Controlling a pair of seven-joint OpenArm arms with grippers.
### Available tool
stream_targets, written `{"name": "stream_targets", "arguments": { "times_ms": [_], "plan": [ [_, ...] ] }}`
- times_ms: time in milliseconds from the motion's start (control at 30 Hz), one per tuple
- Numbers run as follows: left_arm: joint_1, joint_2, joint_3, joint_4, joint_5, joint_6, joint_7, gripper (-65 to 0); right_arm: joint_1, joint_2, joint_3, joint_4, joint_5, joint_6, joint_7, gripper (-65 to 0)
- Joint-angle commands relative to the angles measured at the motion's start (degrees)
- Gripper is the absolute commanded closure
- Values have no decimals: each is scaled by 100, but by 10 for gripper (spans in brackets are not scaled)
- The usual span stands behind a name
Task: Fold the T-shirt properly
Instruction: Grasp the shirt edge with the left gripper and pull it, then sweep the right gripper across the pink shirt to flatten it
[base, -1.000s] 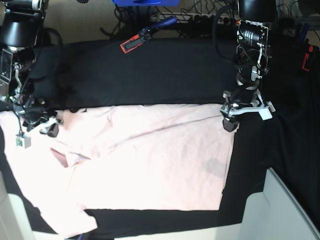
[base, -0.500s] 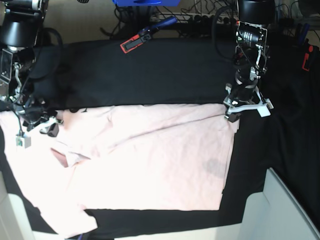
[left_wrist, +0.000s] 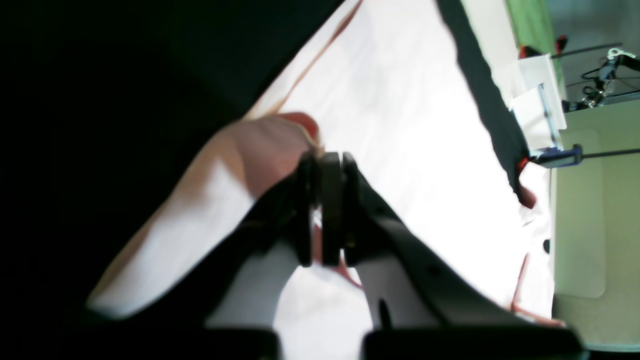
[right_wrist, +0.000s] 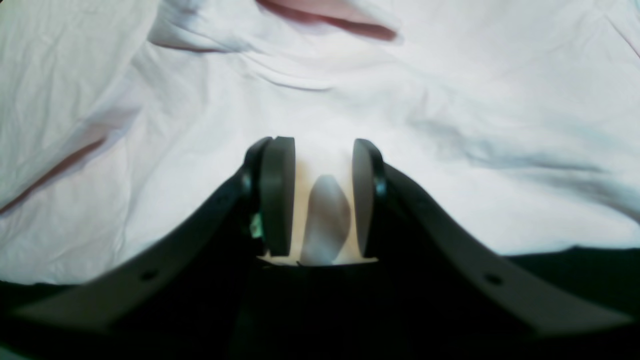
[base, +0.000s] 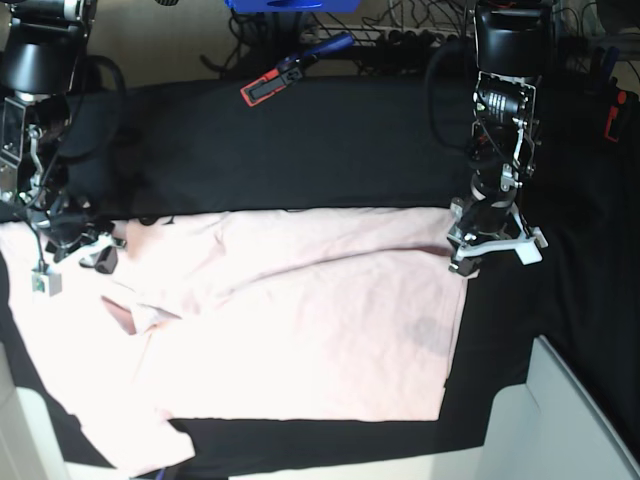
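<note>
1. Left wrist view: the left gripper (left_wrist: 322, 210) is seen clamped together on a pinched corner of the T-shirt (left_wrist: 400, 125). The garment runs away beyond the pads; the cloth layers under the jaws are hidden.
2. Right wrist view: the right gripper (right_wrist: 322, 195) is held apart, with pale cloth between the pads; whether it is gripped cannot be told.
3. Base view: the T-shirt (base: 300, 320) is laid flat on the table cloth (base: 330, 150), long axis left to right, one gripper at each far corner. Its left edge is cut off.

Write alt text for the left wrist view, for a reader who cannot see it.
The left claw, shut, pinches a raised fold at the edge of the pale pink T-shirt, seen close from the wrist. The shirt spreads away brightly lit over a black table cloth, with a pale wall and cables at the right edge.
</note>
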Motion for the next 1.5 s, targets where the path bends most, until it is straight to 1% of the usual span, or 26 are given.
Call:
{"name": "stream_targets", "arguments": {
  "times_ms": [0, 533, 833, 900, 933, 967, 1033, 1100, 1167, 1267, 1333, 1467],
  "plan": [
    [-92, -41, 1, 25, -22, -98, -67, 0, 92, 74, 13, 64, 91, 48, 135, -180],
    [-1191, -14, 10, -1224, -22, -98, -67, 0, 40, 74, 13, 64, 91, 48, 135, -180],
    [-1446, -14, 10, -1320, -22, -98, -67, 0, 13, 65, 13, 64, 91, 57, 135, -180],
    [-1472, -14, 10, -1320, -22, -89, -67, 0, 5, -23, 4, 73, 91, 75, 135, -180],
    [-1472, -14, 10, -1329, -22, -89, -67, 0, 5, -32, -4, 73, 91, 136, 109, -180],
    [-1472, -14, 10, -1329, -22, -89, -75, 0, 5, -41, -4, 73, 82, 312, 100, -180],
    [-1472, -14, 10, -1329, -22, -89, -93, 0, -31, -58, -13, 73, 73, 796, 91, -178],
    [-1481, -14, 10, -1329, -22, -89, -93, 0, -66, -137, -22, 126, 64, 1165, -32, -178],
    [-1481, -14, 10, -1338, -22, -89, -93, 0, -66, -155, -154, 135, 64, 1385, -208, -178],
    [-1481, -23, 10, -1347, -22, -89, -102, 0, -57, -137, -655, 196, 64, 1429, -287, -177],
    [-1481, -23, 10, -1408, -22, -89, -102, 0, -57, -137, -998, 319, 64, 1429, -296, -157],
    [-1481, -23, 1, -1610, -22, -89, -102, 0, 57, -146, -1745, 337, 64, 1411, -296, -45]
  ]
}}
